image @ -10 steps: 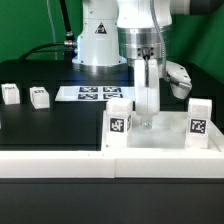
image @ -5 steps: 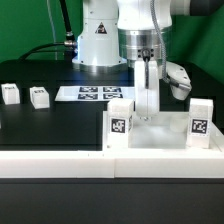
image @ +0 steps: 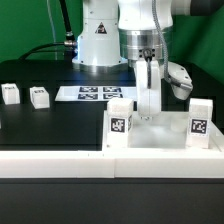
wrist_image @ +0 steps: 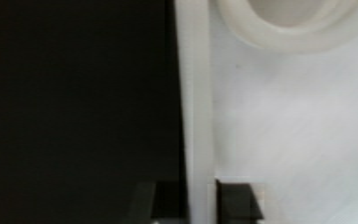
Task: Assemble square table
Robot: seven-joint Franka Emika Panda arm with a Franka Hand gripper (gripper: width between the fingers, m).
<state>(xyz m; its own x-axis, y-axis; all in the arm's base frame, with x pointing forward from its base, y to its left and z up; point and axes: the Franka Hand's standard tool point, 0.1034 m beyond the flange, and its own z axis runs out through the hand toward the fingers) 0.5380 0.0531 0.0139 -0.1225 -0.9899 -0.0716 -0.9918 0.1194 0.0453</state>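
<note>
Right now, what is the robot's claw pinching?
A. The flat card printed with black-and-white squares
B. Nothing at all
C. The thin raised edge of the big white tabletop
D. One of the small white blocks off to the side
C: in the wrist view the claw has a finger closed on each side of the thin raised edge of the tabletop, close to a round corner socket.

Where things lie
My pincer (image: 148, 117) straddles the table top (image: 165, 137) rim; behind it lies the marker board (image: 95, 94), with one leg (image: 10, 93) and another leg (image: 39, 97) at the exterior view's left.
</note>
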